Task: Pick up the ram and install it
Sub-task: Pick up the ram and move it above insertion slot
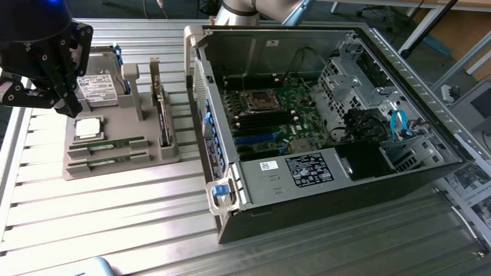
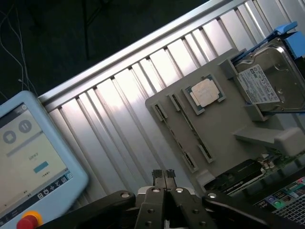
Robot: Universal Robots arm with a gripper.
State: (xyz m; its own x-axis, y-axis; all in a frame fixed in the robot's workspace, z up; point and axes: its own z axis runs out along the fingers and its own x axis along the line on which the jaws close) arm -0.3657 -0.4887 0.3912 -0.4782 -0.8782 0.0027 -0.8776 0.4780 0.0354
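- Ribbed metal table (image 1: 115, 218) carries everything. A grey holder tray (image 1: 115, 123) sits on it, and to the exterior view's right of the tray an open computer case (image 1: 307, 190) lies on its side. I take it the case is laid that way so the motherboard (image 1: 295, 100) faces up and can be reached from above.
- The ram (image 1: 107, 144) lies lengthwise in a slotted cradle at the end of the tray away from the hard drive (image 1: 100, 87). A second stick (image 1: 107, 162) lies just beside it in its own cradle. The cradles look meant to keep each stick in a known spot with an edge free to pinch.
- The square processor (image 1: 88, 127) sits on the tray between the ram and the hard drive.
- The gripper (image 1: 71, 108) hangs high over the ram end of the tray, apart from the hard drive. In the wrist view its fingers (image 2: 157, 177) are pressed together with nothing between them.
- Both sticks rest in the tray, so I judge the pick-up not yet begun.
- A teach pendant (image 2: 28, 157) lies on the table, well apart from the tray.
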